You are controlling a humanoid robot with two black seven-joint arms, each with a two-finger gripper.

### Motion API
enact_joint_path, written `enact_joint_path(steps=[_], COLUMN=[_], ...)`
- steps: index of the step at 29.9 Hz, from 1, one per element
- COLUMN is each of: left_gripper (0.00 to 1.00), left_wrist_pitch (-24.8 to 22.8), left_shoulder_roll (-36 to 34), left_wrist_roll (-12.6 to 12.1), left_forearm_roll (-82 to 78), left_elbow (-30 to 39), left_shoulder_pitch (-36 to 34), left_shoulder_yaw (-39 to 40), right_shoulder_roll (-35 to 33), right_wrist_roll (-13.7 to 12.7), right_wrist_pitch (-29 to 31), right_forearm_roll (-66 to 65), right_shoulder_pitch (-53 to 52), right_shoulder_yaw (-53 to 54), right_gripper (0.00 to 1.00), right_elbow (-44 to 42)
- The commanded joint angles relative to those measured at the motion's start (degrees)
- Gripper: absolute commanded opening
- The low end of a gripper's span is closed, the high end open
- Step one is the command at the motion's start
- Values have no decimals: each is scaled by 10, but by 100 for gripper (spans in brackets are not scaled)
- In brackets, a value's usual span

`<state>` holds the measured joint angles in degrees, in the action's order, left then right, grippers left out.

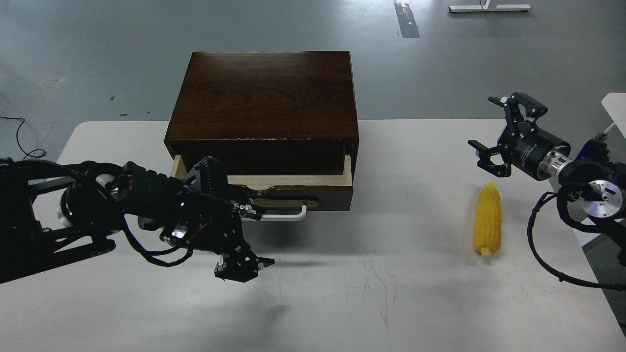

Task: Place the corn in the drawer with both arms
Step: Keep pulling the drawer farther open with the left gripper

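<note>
Single head view, high, looking forward and down over table [342, 293]; mid-range. Wooden box [264, 98] centre, ahead of the jaws; floor [98, 49] beyond. No second view.

A white bench [415, 303] fills the lower part of the view, its far left corner rounded and its top marked with faint dark scuffs and scratches near the middle. Beyond its far edge lies a grey floor [98, 49], dull and slightly blotchy. A strip of dark tape [406, 18] runs along the floor near the top of the view, and to its right sits a pale bar-shaped base [489, 8] of some stand, cut off by the upper edge. A thin black cable [22, 137] loops across the floor at the far left. At the right edge, a corner of another white surface [617, 110] shows.
</note>
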<state>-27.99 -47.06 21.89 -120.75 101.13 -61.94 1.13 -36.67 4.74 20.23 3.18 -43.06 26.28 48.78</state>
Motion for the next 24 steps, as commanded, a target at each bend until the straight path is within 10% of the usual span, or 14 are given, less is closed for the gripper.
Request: enact_joint_path(steps=[1,24], left_gripper=[98,98], left_wrist_pitch=[0,0], left_shoulder_roll=[-3,11], left_wrist_roll=[10,60], left_forearm_roll=[0,1], left_elbow=[-1,-1], left_shoulder_pitch=[0,-1], left_shoulder_yaw=[-3,0], right_shoulder_roll=[-2,-4], right_wrist_roll=[0,0], right_wrist_pitch=[0,1], right_forearm_roll=[0,0], right_shoulder_pitch=[0,2], right_shoulder_yaw=[-1,-2], right_gripper=[100,100], right_elbow=[1,-3])
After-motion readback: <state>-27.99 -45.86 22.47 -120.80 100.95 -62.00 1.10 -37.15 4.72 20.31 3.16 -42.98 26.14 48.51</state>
